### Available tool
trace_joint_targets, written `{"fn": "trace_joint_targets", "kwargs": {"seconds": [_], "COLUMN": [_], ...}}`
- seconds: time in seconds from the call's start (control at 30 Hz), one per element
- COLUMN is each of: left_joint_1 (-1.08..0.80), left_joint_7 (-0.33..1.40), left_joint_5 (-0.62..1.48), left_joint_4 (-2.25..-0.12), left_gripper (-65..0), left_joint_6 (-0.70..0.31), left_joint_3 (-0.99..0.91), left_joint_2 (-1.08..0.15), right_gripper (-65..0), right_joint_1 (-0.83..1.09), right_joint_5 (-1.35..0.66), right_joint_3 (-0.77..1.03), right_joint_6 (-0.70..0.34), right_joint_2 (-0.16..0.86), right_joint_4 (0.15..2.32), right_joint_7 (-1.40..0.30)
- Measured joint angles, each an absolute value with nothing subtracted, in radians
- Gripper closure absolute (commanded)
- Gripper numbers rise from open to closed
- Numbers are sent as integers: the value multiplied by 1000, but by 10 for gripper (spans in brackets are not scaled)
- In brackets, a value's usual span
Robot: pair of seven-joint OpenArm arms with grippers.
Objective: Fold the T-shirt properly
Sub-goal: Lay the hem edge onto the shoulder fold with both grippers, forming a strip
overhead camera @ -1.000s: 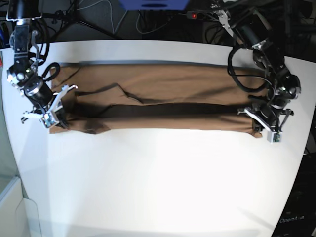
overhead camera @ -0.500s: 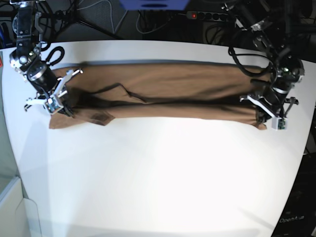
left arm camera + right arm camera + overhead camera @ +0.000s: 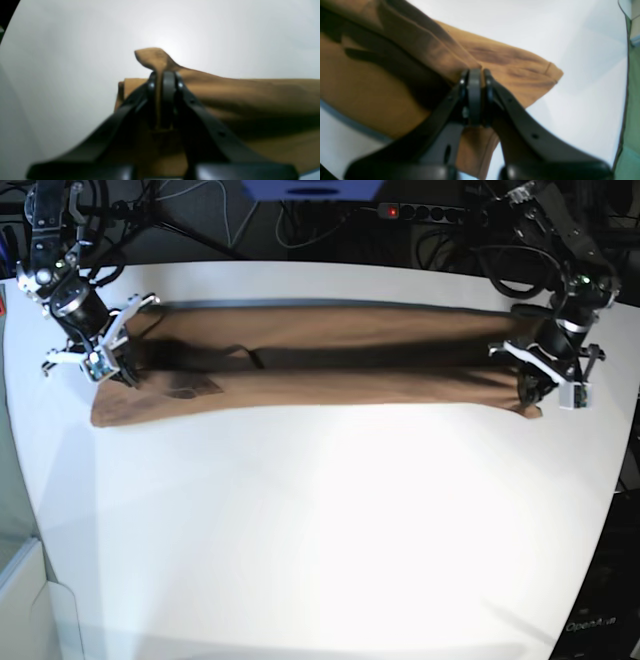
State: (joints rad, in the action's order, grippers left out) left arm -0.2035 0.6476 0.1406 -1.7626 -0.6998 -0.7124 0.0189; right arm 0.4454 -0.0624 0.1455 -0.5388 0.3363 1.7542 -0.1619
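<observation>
T-shirt stretched as a long tan band across the far half of the white table, with me at the remote controls and both arms pinching its ends. Left gripper, at the band's right-hand end in the base view, is clamped tight on a raised tuft of cloth; the wrist view shows fabric squeezed between its closed fingers. Right gripper, at the band's opposite end, is likewise closed, and its wrist view shows a ridge of cloth running into the shut tips, though how much cloth is caught there I cannot tell. Near that end a corner flap lies flat on the table on the near side of the band. A dark crease runs along the middle of the shirt, where a lengthwise fold sits.

From here my worries are these: each pinch holds only a small bite of cloth, so a pull along the band could slip one end free and let the fold collapse. If I move the arms unevenly, the band may twist or skew. The loose flap near the right gripper could drag and bunch under the shirt, spoiling a neat fold.
</observation>
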Motion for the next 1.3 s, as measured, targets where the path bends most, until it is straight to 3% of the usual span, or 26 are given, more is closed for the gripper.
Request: {"fn": "trace_joint_targets", "kwargs": {"seconds": [1.3], "left_joint_1": [-300], "left_joint_7": [642], "left_joint_5": [154], "left_joint_4": [-1754], "left_gripper": [-22], "left_joint_6": [-703], "left_joint_3": [-760], "left_joint_2": [31], "right_gripper": [-1], "right_joint_1": [621], "right_joint_5": [-62], "right_joint_3": [225], "right_joint_6": [-539], "right_joint_2": [253], "right_joint_4": [1717], "right_joint_7": [30]}}
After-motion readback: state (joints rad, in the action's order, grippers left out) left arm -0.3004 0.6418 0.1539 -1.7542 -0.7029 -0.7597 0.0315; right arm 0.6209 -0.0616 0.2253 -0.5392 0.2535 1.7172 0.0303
